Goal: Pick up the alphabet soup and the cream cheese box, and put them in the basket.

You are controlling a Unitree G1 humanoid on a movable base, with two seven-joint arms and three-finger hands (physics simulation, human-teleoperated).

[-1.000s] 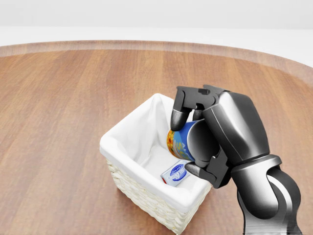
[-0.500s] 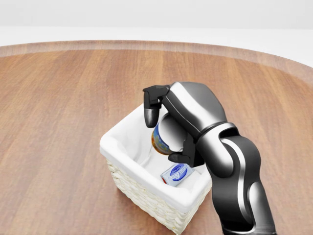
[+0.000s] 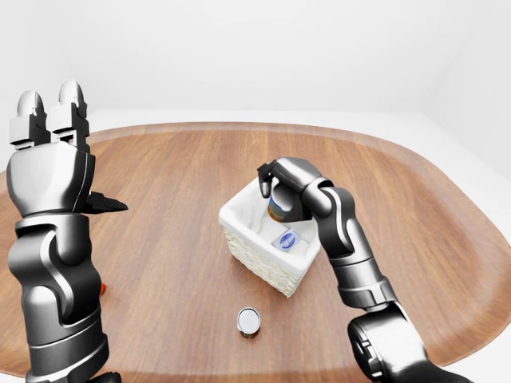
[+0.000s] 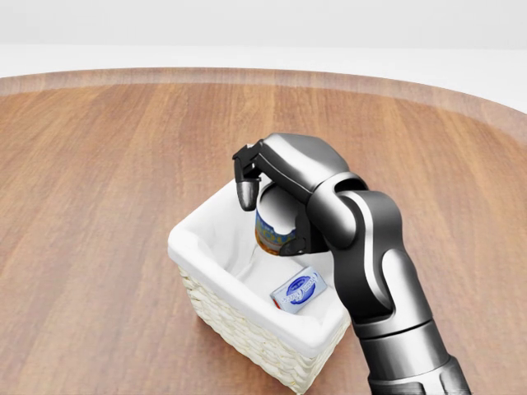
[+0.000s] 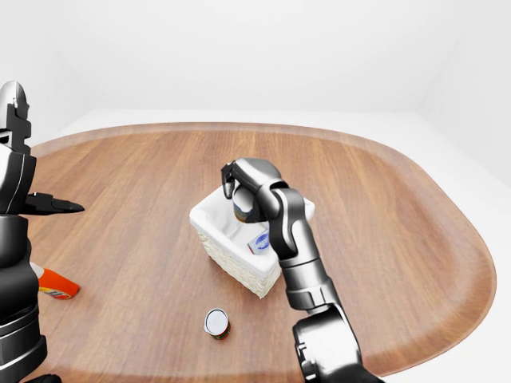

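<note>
We see our right hand (image 4: 276,214) curled over the basket (image 4: 216,306), its fingers (image 4: 246,194) wrapped round the soup can (image 4: 272,233), which hangs upright inside the basket's mouth, above the white liner and near the rim at the top of the head view. The can's blue and orange label shows just below our palm. The cream cheese box (image 4: 298,290) already lies flat on the liner inside the basket, toward its right end in the head view, just below the can and apart from it. The basket sits on the round wooden table (image 4: 99,181), turned at an angle, with its woven wall facing the bottom of the view. In the left-eye view our left hand (image 3: 49,128) is raised at the far left, well apart from the basket, with its fingers straight and spread and nothing between them. Lower on the table in that view, a small tin (image 3: 248,321) stands alone below the basket, its pale lid up. In the right-eye view an orange and white item (image 5: 54,282) lies at the table's left edge beside our left arm; we cannot tell what it is.
</note>
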